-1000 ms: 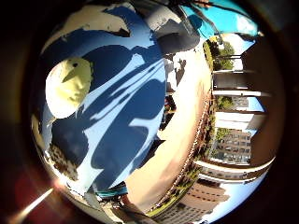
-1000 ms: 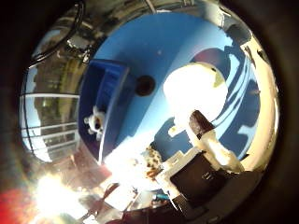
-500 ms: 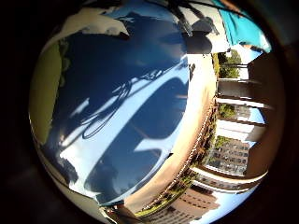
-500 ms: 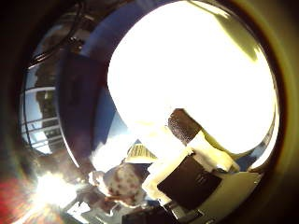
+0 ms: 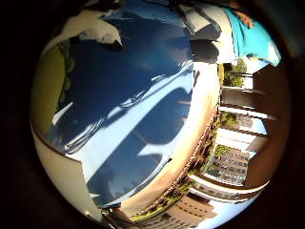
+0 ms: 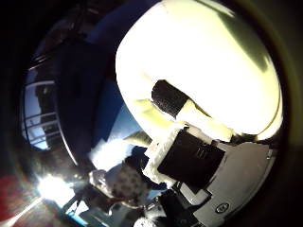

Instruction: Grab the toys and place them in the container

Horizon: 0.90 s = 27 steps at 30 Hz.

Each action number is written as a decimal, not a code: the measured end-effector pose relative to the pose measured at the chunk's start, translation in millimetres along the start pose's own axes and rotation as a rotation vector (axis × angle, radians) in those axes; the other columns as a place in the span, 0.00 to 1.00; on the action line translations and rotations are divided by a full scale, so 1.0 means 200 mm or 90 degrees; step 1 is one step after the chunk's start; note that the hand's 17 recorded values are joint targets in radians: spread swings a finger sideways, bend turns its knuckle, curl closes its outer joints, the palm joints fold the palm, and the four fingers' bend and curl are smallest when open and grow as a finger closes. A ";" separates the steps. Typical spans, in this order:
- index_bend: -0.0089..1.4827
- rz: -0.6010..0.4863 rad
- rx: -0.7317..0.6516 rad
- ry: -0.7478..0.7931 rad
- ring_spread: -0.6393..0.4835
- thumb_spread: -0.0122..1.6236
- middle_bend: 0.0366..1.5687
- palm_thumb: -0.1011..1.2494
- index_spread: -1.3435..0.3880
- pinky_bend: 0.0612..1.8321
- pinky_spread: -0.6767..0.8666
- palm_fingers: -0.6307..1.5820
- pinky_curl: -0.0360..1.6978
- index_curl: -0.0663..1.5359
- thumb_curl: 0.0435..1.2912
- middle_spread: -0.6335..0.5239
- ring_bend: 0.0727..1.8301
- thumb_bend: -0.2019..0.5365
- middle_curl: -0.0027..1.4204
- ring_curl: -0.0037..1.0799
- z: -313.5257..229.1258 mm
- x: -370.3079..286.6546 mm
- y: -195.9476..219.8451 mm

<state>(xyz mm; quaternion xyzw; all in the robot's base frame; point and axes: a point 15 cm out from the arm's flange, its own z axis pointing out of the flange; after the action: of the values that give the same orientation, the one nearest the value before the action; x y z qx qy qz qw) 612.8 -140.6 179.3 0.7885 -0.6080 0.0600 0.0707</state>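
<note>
Pale yellow toy (image 6: 199, 66): filling the upper right of the thumb-side view, sitting very close to the palm.
Hand (image 6: 189, 161): one finger is pressing against the toy's underside; whether the hand is closing round it, I cannot tell.
Desk (image 5: 133, 119): blue surface spreading across the other view's centre.
Risk: the rounded toy may be slipping off a partial hold.
Hidden: container not showing clearly; lower left glare is masking details.

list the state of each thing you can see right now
pale yellow toy: fills much of the thumb side view, close to the palm, on the blue surface
hand: a finger against the toy; grip cannot be told
blue surface: sunlit, crossed by shadows
speckled toy: lying beside the hand, untouched
</note>
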 end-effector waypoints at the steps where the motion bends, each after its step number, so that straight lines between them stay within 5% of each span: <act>1: 0.20 0.000 -0.001 0.000 0.55 0.63 0.62 0.60 0.43 0.72 0.65 0.78 0.30 0.14 0.31 0.34 0.68 0.26 0.56 0.63 0.00 0.00 0.00; 9: 0.37 -0.001 -0.067 -0.022 0.49 0.61 0.70 0.79 0.30 0.82 0.58 0.75 0.38 0.15 0.42 0.32 0.73 0.33 0.67 0.70 -0.06 -0.06 0.15; 27: 0.54 0.016 -0.082 -0.024 0.46 0.63 0.76 0.82 0.14 0.86 0.53 0.69 0.45 0.22 0.58 0.32 0.79 0.26 0.79 0.77 -0.63 -0.06 0.44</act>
<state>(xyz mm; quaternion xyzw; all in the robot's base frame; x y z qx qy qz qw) 524.1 -128.4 303.4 0.7755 -0.6219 0.0067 0.1089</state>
